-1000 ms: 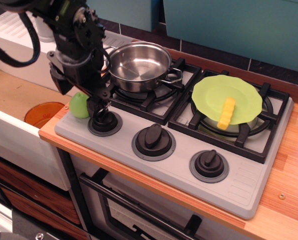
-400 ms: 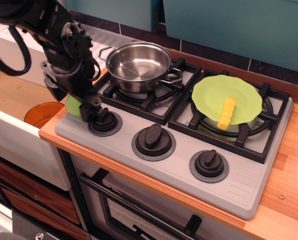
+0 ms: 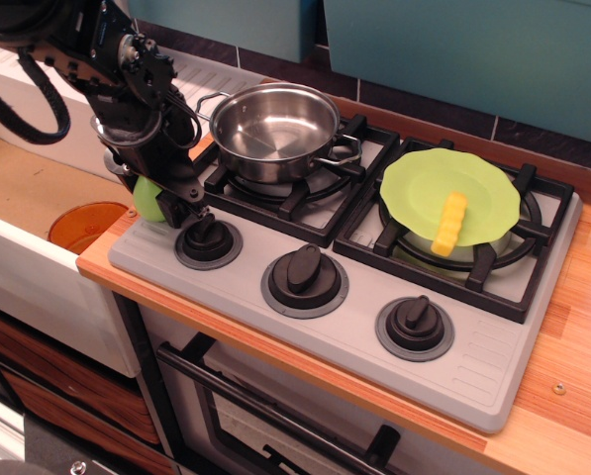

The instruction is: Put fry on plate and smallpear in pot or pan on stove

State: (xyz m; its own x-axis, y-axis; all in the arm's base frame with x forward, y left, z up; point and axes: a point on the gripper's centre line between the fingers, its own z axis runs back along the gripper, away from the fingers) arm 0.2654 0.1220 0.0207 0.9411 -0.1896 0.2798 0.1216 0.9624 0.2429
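The yellow fry (image 3: pixel 449 224) lies on the lime-green plate (image 3: pixel 424 183), which rests on the right burner of the grey stove (image 3: pixel 354 327). The steel pot (image 3: pixel 273 119) stands empty on the left burner. My black gripper (image 3: pixel 166 203) is at the stove's front left corner, just above the left knob (image 3: pixel 208 237). Its fingers are closed around the light green smallpear (image 3: pixel 145 201), which shows only partly behind them and sits on the stove surface.
Two more black knobs (image 3: pixel 304 269) (image 3: pixel 415 322) line the stove's front. An orange bowl (image 3: pixel 82 226) lies in the white sink to the left. A wooden counter (image 3: pixel 572 336) runs along the right. Teal cabinets hang above.
The gripper came down over the smallpear, nudged it left and closed on it. It is still low, with the pear not yet lifted.
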